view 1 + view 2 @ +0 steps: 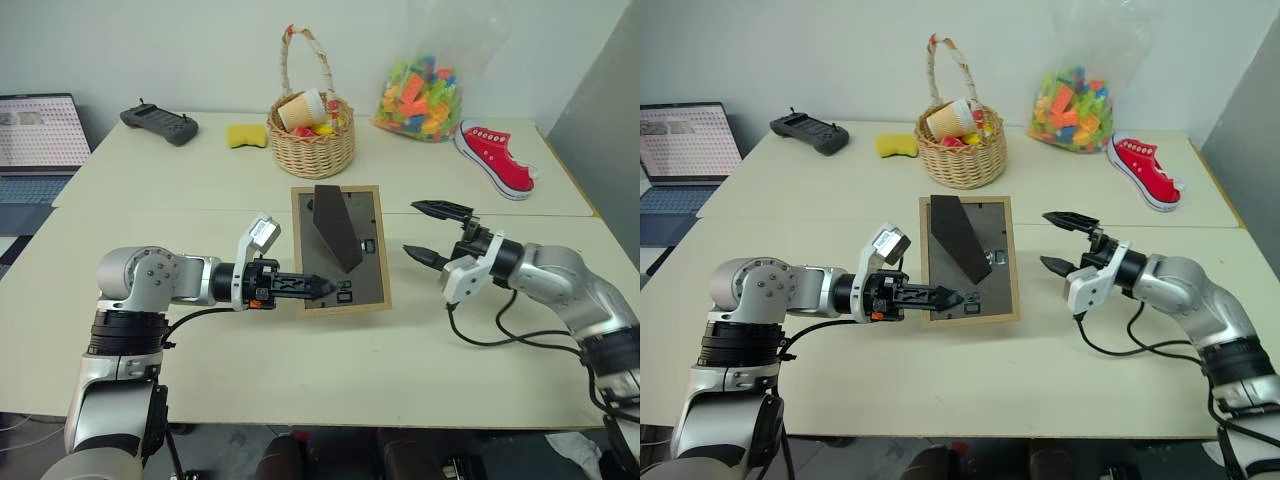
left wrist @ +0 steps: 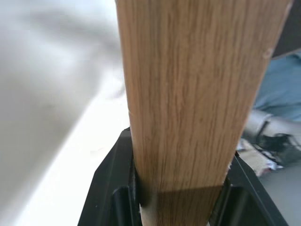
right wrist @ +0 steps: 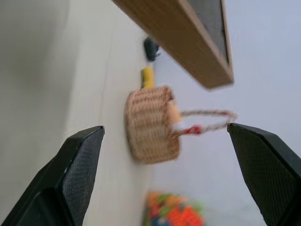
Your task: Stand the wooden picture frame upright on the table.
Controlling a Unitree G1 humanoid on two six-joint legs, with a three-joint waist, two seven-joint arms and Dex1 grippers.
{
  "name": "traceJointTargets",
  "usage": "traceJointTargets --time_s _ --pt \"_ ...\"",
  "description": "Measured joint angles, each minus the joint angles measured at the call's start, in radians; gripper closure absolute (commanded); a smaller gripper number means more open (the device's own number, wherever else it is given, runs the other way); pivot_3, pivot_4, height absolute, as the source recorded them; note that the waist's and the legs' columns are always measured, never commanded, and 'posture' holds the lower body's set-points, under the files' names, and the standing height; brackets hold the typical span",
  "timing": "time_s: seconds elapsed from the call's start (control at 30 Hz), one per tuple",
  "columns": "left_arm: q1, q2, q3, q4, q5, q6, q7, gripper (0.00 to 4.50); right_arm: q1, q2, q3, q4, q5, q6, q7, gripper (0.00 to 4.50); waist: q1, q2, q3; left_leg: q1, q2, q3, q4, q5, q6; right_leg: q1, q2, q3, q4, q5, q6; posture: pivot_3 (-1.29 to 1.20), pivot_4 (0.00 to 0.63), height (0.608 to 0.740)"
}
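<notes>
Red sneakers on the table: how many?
1. The red sneaker lies at the table's far right edge, beside the bag of colourful blocks. A second one could be hidden behind the bag.

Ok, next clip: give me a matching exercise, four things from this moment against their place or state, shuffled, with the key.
Things:
1. wooden picture frame
2. right end effector
3. red sneaker
4. wicker basket

Place or state:
A. far right of the table, lying on its side
B. open, holding nothing
C. backing and easel stand facing up, left edge clamped by the left end effector
D. just beyond the frame, with a cup inside

Pairs: 1-C, 2-B, 3-A, 4-D
</notes>
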Motion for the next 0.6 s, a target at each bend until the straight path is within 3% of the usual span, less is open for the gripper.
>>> traceJointTargets --time_s 0.13,0.27,0.4,0.6 --pt "0.014 -0.013 0.003 -0.004 -0.051 0.015 0.047 3.21 -0.074 0.054 0.033 0.05 -0.16 -0.101 -0.193 0.06 -0.002 0.0 0.0 0.0 0.001 -0.002 -0.001 0.002 -0.003 0.0 0.0 -0.001 0.002 -0.001 -0.001 0.0 0.15 0.74" --pt "0.04 -0.012 0.003 -0.011 -0.114 0.015 0.081 3.21 -0.114 0.07 0.055 0.064 -0.213 -0.157 -0.267 0.06 -0.003 0.0 0.0 0.0 0.001 -0.002 -0.001 0.002 -0.003 0.0 -0.001 -0.001 0.001 -0.001 -0.001 0.0 0.15 0.74" --pt "0.045 -0.012 0.004 -0.013 -0.156 0.015 0.119 3.21 -0.143 0.075 0.093 0.102 -0.219 -0.206 -0.279 0.73 -0.001 0.0 0.0 0.0 0.001 -0.002 0.0 0.002 -0.003 0.001 -0.001 -0.001 0.002 -0.001 -0.001 0.0 0.15 0.74" --pt "0.089 -0.012 0.015 -0.051 -0.226 0.014 0.16 3.21 -0.154 0.07 0.116 0.131 -0.238 -0.252 -0.286 2.26 -0.005 0.0 0.0 0.0 0.001 -0.003 0.0 0.002 -0.003 0.001 -0.002 -0.001 0.002 -0.001 -0.001 0.0 0.15 0.74"
